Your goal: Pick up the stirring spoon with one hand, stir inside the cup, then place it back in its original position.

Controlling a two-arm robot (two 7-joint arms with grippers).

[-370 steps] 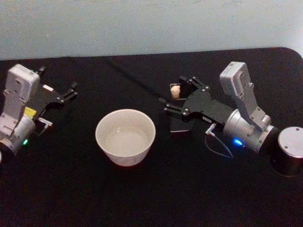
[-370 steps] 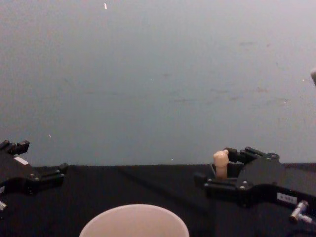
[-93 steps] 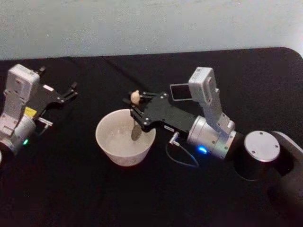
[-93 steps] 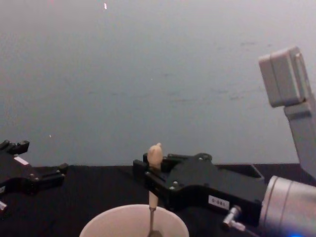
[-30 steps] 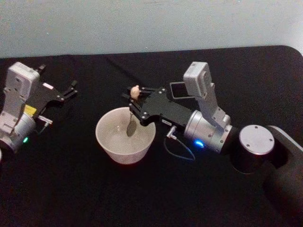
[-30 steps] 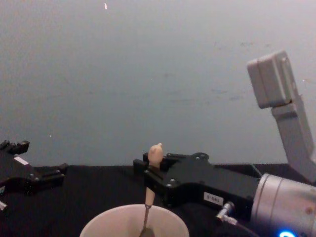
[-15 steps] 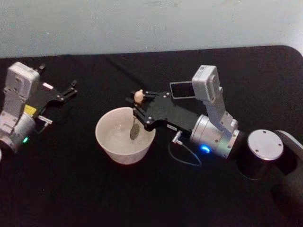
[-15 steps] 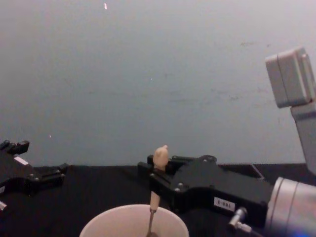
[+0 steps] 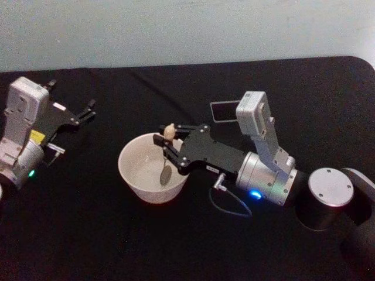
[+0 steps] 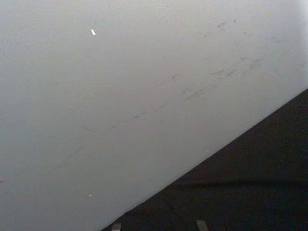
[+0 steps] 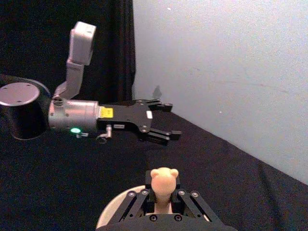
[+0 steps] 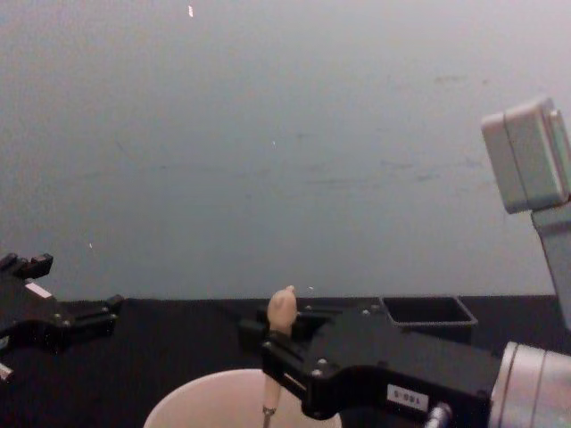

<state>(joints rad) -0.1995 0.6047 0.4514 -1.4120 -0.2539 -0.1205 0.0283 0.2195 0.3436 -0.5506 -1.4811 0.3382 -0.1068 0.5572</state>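
Right now, near to far:

Cup: the wide round cream-pink cup [image 9: 154, 168] stands toward the near-middle of the black table [image 9: 117, 246], upright.

Spoon: the small stirring spoon with beige knob-topped handle, thin grey stem and dark oval bowl [image 9: 166, 165] hangs nearly upright inside the cup, its bowl low by the wall nearest the right arm, its knob [image 12: 281, 309] above the rim.

Right gripper: the black right gripper on its silver-grey cylindrical wrist [image 9: 170, 145] reaches in over the cup's rim, fingers clamped on the spoon's handle just under the knob.

Step in hand: stirring, by my reading, since the spoon's bowl is down in the cup.

Holder: the dark grey square-mouthed box holder [image 9: 222, 111] sits beyond the right gripper, toward the table's far edge, with nothing in it.

Left gripper: the black left gripper with a white tag [image 9: 87, 113] is parked near the table's left edge, fingers spread, holding nothing.

Next move: probably lift the spoon straight clear of the rim, carry it over the holder's mouth, lower it in bowl-first, then release.
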